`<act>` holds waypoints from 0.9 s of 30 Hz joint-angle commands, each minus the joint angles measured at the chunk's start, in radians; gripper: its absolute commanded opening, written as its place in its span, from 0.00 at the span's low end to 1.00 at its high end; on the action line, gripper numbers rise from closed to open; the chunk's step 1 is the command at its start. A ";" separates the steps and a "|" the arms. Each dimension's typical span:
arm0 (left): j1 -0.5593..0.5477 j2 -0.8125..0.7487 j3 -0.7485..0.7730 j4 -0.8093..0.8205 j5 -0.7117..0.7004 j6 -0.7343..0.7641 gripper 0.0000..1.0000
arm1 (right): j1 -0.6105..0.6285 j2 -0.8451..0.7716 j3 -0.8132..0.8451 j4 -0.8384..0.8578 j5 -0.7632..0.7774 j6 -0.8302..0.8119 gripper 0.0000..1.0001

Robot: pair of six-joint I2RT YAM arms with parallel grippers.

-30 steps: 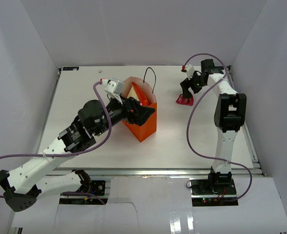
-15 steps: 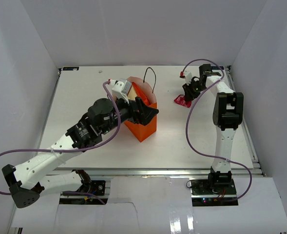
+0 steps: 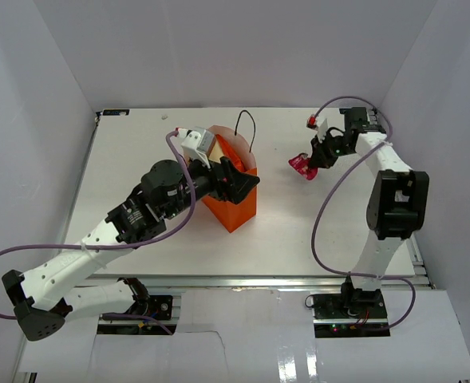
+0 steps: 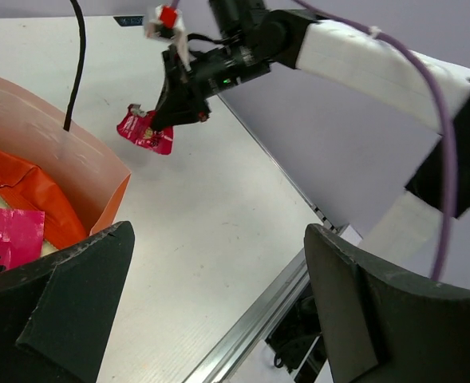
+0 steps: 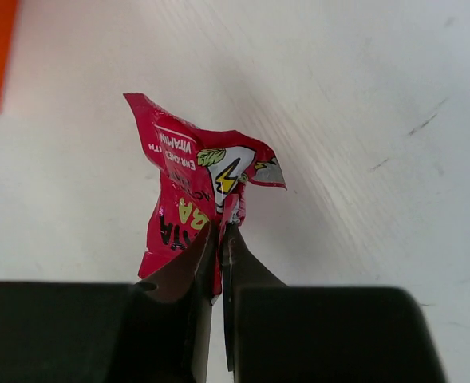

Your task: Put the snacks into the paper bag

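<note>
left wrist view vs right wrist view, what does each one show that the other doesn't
Left wrist only: the inside of the paper bag, which holds the chip bag and a pink packet, plus the black cord handle and the right arm. Right wrist only: the lightning-bolt print on the magenta packet, seen close up. Both: the right gripper shut on that packet, and some orange of the bag.

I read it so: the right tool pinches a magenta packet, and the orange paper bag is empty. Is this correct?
Not fully. The right tool does pinch a magenta packet, but the orange paper bag is not empty: the left wrist view shows an orange-red chip bag and a pink packet inside it.
</note>
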 commanded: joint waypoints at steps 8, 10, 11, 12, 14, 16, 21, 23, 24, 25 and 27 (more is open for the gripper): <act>-0.004 -0.049 0.149 -0.016 -0.014 0.119 0.98 | 0.205 -0.506 0.182 0.073 -0.157 0.140 0.08; -0.004 -0.058 0.170 -0.009 -0.009 0.138 0.98 | 0.351 -0.523 0.208 0.105 -0.031 0.221 0.08; -0.004 -0.063 0.183 -0.002 -0.003 0.149 0.98 | 0.389 -0.530 0.213 0.154 0.006 0.253 0.08; -0.004 -0.072 0.205 0.006 0.016 0.164 0.98 | 0.424 -0.526 0.222 0.173 0.034 0.283 0.08; -0.004 -0.083 0.229 0.021 0.032 0.173 0.98 | 0.507 -0.488 0.277 0.194 0.124 0.354 0.08; -0.004 -0.101 0.249 0.026 0.041 0.178 0.98 | 0.567 -0.452 0.352 0.187 0.161 0.373 0.08; -0.004 -0.163 0.213 0.035 0.040 0.178 0.98 | 0.720 -0.340 0.440 0.170 0.299 0.357 0.08; -0.005 -0.193 0.180 0.038 0.029 0.172 0.98 | 0.745 -0.295 0.466 0.178 0.332 0.353 0.08; -0.004 -0.202 0.169 0.037 0.026 0.170 0.98 | 0.759 -0.277 0.471 0.181 0.367 0.361 0.08; -0.004 -0.210 0.160 0.038 0.018 0.167 0.98 | 0.762 -0.262 0.475 0.193 0.387 0.370 0.08; -0.005 -0.236 0.135 0.037 0.011 0.159 0.98 | 0.762 -0.230 0.484 0.193 0.419 0.379 0.08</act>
